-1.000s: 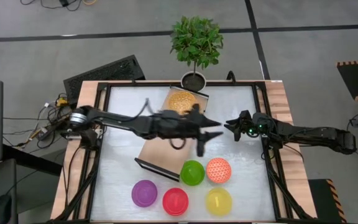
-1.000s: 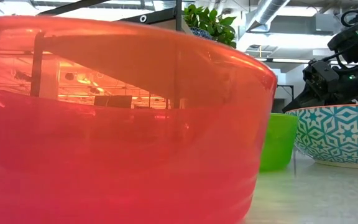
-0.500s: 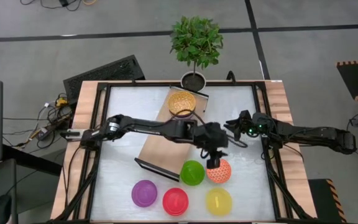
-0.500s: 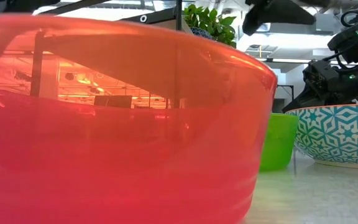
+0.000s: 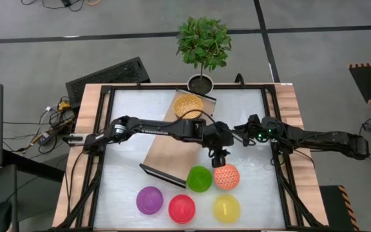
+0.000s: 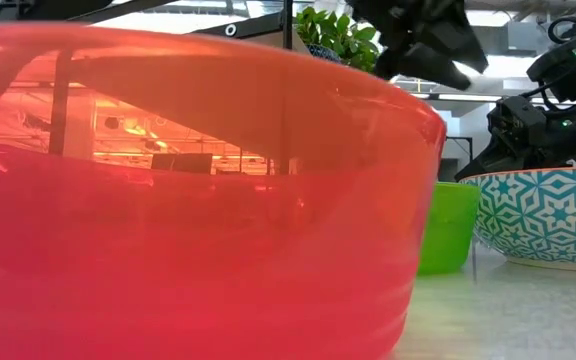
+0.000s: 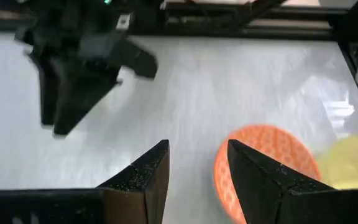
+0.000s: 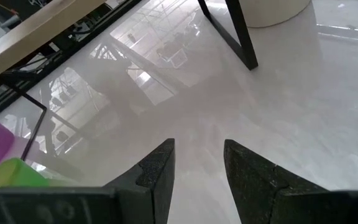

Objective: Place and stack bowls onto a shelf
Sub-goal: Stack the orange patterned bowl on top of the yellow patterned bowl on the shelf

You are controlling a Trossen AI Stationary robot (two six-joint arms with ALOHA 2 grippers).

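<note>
White glossy worktop point(image 5: 127, 135), item by item: my left gripper point(image 5: 218, 156), fingers apart and empty, has swung from mid-table to hover over the orange-and-white latticed round bowl point(image 5: 226, 176) (likely next pick). Light-wood shelf point(image 5: 172, 145) carries one golden bowl point(image 5: 189, 105). Right gripper point(image 5: 243, 133) waits, fingers apart.

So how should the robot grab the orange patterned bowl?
Probably by its rim, coming from straight above. The orange patterned bowl sits mouth-up on the table, so a thin edge faces up for one finger inside and one outside. The green bowl crowds one side; the far edge looks freer. The left gripper, open, hangs nearby.
</note>
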